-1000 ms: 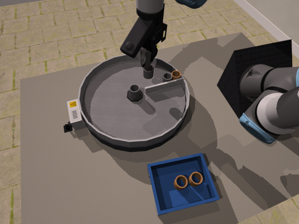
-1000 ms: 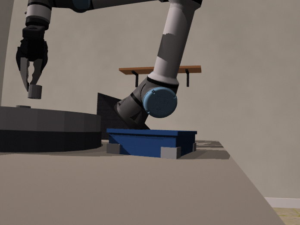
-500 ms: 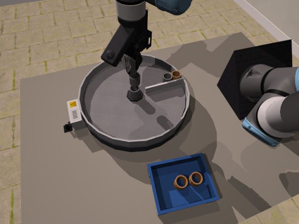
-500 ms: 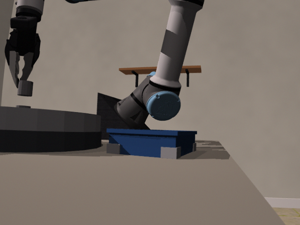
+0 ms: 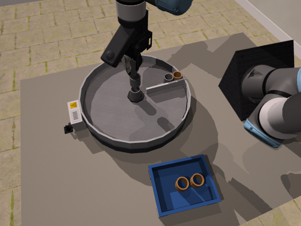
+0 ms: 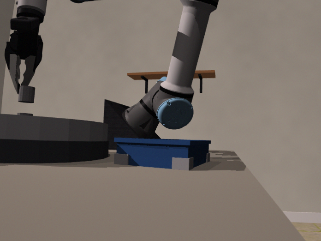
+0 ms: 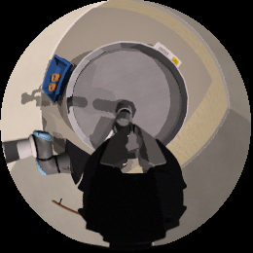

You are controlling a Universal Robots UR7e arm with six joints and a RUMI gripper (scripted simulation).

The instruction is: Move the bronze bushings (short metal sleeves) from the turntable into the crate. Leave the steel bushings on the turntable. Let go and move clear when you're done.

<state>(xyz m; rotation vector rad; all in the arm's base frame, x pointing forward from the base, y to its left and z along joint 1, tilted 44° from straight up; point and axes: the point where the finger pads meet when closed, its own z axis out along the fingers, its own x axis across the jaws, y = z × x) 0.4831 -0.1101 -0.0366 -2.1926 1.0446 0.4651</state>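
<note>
Plainly, the gripper (image 6: 21, 87) is clamped on a steel bushing (image 6: 26, 93), axis upright, hanging well above the turntable (image 5: 102, 136) and roughly over its hexagonal hub (image 5: 135, 95). Beyond the hub along the divider bar (image 5: 163, 85), at the rim, the remaining bronze bushing (image 5: 177, 75) touches a second steel bushing (image 5: 168, 77). Two bronze bushings (image 5: 181, 183) lie in the blue crate (image 5: 155, 175).

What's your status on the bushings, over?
Gripper shut on a steel bushing above the turntable hub. Two bronze bushings in crate; one bronze bushing left on turntable by divider bar. Second steel bushing crowds it.
</note>
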